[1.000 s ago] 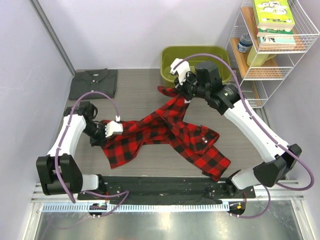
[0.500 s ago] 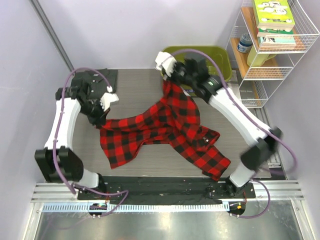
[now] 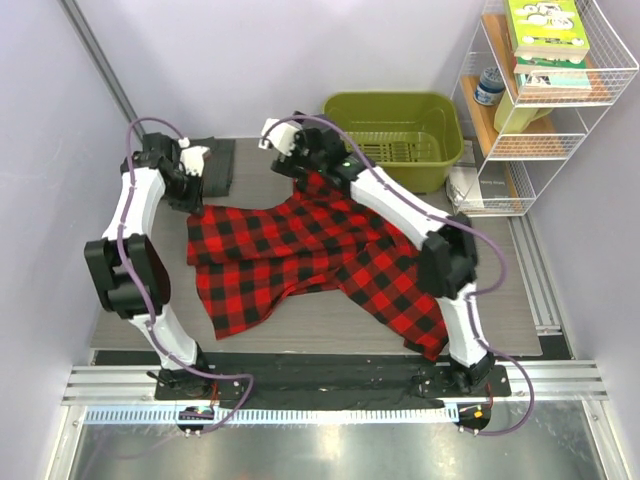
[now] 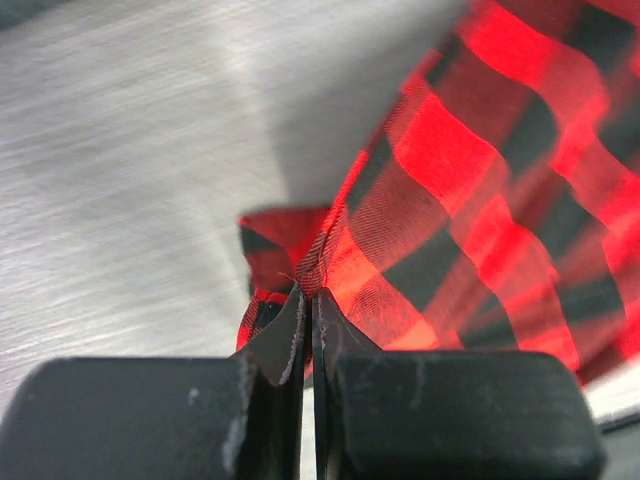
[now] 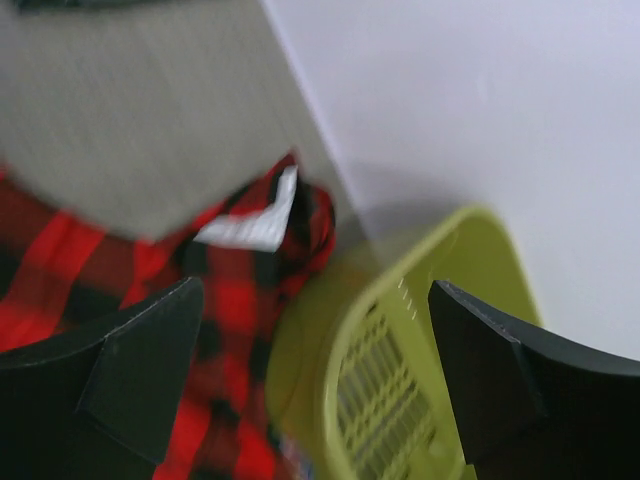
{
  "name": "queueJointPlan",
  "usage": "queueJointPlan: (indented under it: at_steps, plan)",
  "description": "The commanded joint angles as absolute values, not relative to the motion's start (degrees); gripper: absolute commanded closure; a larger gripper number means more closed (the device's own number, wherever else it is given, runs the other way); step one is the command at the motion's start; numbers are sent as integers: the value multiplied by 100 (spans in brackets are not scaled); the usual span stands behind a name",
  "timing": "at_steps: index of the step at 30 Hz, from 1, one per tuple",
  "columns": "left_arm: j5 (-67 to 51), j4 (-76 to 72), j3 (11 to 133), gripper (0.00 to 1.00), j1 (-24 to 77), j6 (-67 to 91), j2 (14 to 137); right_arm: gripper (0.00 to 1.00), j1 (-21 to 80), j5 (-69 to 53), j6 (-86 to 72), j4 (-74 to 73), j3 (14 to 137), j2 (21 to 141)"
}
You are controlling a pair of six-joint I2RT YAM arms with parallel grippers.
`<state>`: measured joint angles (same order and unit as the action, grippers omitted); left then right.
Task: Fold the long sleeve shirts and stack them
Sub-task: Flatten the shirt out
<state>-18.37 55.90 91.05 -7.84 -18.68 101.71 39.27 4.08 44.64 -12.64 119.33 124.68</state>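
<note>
When we looked from above, the plaid shirt (image 3: pixel 300 250) lay beside the green bin (image 3: pixel 345 100); left wrist: left gripper (image 4: pixel 310 312) clamped on its edge; right wrist: right gripper (image 5: pixel 315 350) wide, empty. Lone tugging, we feared, could bunch it.

Legible text: none. White neck label (image 5: pixel 250 222) on the plaid shirt (image 5: pixel 228 300), ahead of the right gripper (image 5: pixel 315 330) (blurred, unreadable).

The left arm (image 3: pixel 135 215) rises to the frame's upper left, and the left gripper (image 4: pixel 308 300) is pinched tight on the plaid shirt (image 4: pixel 450 200). The right arm (image 3: pixel 400 205) stretches diagonally to upper centre, with the right gripper (image 5: pixel 315 290) spread wide and holding nothing.
</note>
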Motion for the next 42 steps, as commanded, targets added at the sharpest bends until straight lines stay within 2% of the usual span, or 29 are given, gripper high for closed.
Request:
queueJointPlan:
  at_steps: [1, 4, 6, 9, 12, 15, 18, 21, 29, 36, 39, 40, 42]
  plan:
    - [-1170, 4826, 9640, 100, -844, -1248, 10843, 0, 3788, 423, 3938, -2221, 10980, 10288]
    - [-967, 4676, 10315, 100, -853, -1222, 11598, 3, 3674, -601, 4006, -3652, 10180, 9635]
    - [-774, 4693, 10738, 100, -870, -1161, 11925, 15, 3586, -930, 4148, -4515, 9495, 9405]
    - [-747, 4991, 11634, 92, -923, -1213, 12418, 31, 3454, -1274, 4227, -4957, 8589, 9167]
    - [-1072, 5571, 11665, 67, -958, -1704, 12201, 35, 3253, -1292, 4149, -5001, 8113, 9254]
    - [-1379, 5826, 10646, 38, -941, -2310, 11445, 35, 2954, -1634, 4131, -5159, 8086, 9456]
    - [-1661, 6091, 9629, 32, -923, -2733, 10831, 34, 2936, -1784, 4289, -5300, 8016, 9745]
    - [-1924, 6187, 8915, 31, -905, -2944, 10522, 26, 2944, -1628, 4255, -5160, 7945, 10176]
    - [-1881, 6030, 8113, 36, -879, -2988, 10371, 20, 2514, -1714, 4210, -5089, 8665, 10652]
    - [-1626, 5801, 7928, 39, -879, -3023, 10555, 20, 2417, -1565, 4025, -5054, 9176, 11205]
    - [-1617, 5783, 7989, 40, -879, -2997, 10643, 25, 2408, -1678, 4096, -5159, 9211, 11399]
    - [-1600, 5775, 8015, 40, -879, -2988, 10661, 35, 2408, -1731, 4122, -5264, 9211, 11426]
    - [-1530, 5731, 8007, 40, -879, -2962, 10687, 50, 2408, -1898, 4279, -5448, 9194, 11356]
